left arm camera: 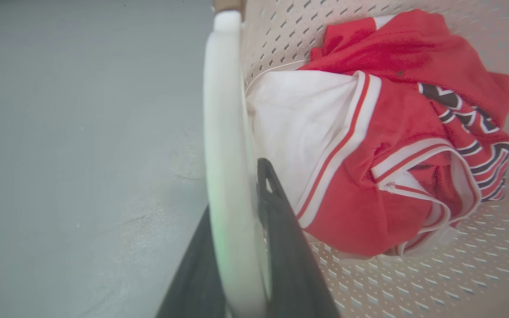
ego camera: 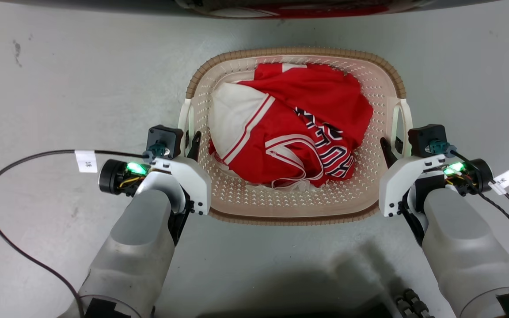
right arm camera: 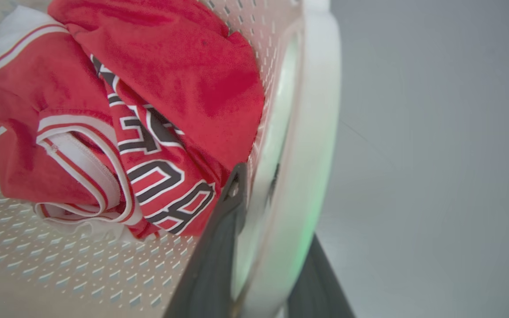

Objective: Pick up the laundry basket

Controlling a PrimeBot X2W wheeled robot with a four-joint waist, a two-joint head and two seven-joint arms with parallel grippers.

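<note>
The laundry basket (ego camera: 294,219) is seen standing on the grey floor (ego camera: 60,88), and a red and white jersey (ego camera: 298,128) is heaped inside it. The basket's left loop handle (left arm camera: 223,132) is clasped between the two dark fingers of the left hand (ego camera: 191,142), one finger being set on the handle's basket side and one on its outer side. The right loop handle (right arm camera: 312,132) is gripped likewise by the right hand (ego camera: 391,146), so both hands are narrowed onto the white plastic.
</note>
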